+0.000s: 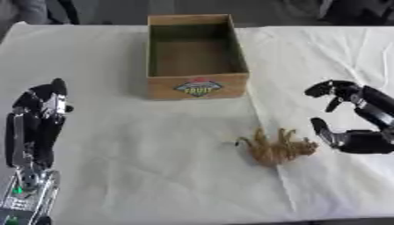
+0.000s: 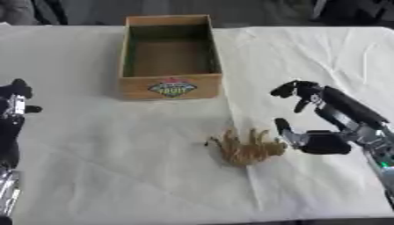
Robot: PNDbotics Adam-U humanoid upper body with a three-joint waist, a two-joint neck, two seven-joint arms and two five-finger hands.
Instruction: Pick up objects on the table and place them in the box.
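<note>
Wooden box (image 1: 197,85), spiky tan toy (image 2: 246,148)

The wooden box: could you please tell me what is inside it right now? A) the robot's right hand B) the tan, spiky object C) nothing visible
C: the wooden box shows only its bare floor, while the tan spiky object lies on the white cloth in front of it, beside the open right hand.
</note>
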